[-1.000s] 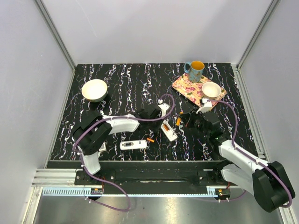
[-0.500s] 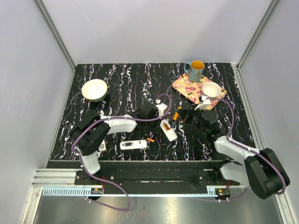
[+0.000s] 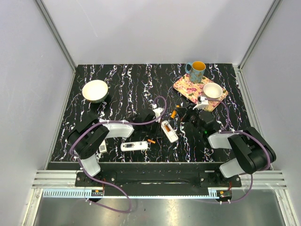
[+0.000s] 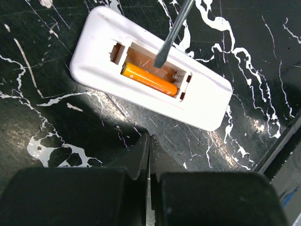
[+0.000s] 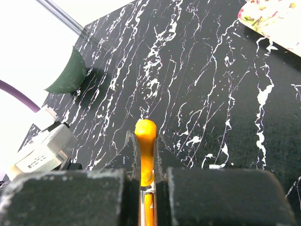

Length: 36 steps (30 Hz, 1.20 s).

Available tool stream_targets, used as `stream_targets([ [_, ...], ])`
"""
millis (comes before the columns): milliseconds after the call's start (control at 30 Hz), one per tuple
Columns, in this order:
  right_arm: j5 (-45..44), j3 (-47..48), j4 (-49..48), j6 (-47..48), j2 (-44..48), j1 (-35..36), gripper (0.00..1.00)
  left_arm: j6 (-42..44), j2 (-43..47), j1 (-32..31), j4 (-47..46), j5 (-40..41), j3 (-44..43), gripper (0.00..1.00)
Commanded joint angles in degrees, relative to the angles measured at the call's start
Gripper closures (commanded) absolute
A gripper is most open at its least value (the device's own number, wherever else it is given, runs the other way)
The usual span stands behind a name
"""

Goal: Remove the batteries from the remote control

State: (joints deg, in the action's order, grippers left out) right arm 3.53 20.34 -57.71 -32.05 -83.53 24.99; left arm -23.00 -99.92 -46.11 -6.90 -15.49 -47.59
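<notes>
A white remote control lies face down with its battery bay open. One orange battery sits in the near slot. The metal screwdriver shaft has its tip in the empty far slot. My right gripper is shut on the screwdriver's orange handle. My left gripper is shut on nothing, its tips just beside the remote's long edge. From above, the remote lies between my left gripper and my right gripper. A loose orange battery lies on the table.
A second white remote lies near the front edge. At the back left stands a white bowl. A floral board at the back right carries a small bowl, with a mug behind it.
My right arm has swung left and back, carrying the screwdriver handle toward the remote's far end. The left wrist has shifted slightly to the left.
</notes>
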Motion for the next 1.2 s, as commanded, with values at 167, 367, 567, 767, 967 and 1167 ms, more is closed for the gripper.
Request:
stream_targets([
  [167,-2.21,-0.74,-7.24,-0.9,-0.85,-0.3,1.0,-5.38,-1.06,2.34,-6.72,-4.73,1.8,1.0],
  [367,-2.3,-1.7,-6.18,-1.43,-1.64,-0.3,1.0,-6.35,-2.91,3.57,-7.87,-5.52,0.58,1.0],
  [567,-1.77,-1.79,-3.99,-1.52,-2.52,-0.3,1.0,-6.79,-4.76,4.1,-7.69,-6.75,-1.01,1.0],
  [767,-1.69,-1.62,-2.93,-1.35,-3.48,-0.3,1.0,-6.88,-5.99,4.27,-7.87,-7.28,-1.45,1.0],
  [967,-0.98,-1.53,-3.8,-3.01,-5.24,-0.3,1.0,-7.14,-6.95,4.62,-8.31,-7.46,-1.54,1.0],
  [1167,1.04,-2.32,-8.55,-6.7,-7.7,-0.21,1.0,-7.14,-8.01,4.89,-8.31,-7.37,-1.54,1.0],
])
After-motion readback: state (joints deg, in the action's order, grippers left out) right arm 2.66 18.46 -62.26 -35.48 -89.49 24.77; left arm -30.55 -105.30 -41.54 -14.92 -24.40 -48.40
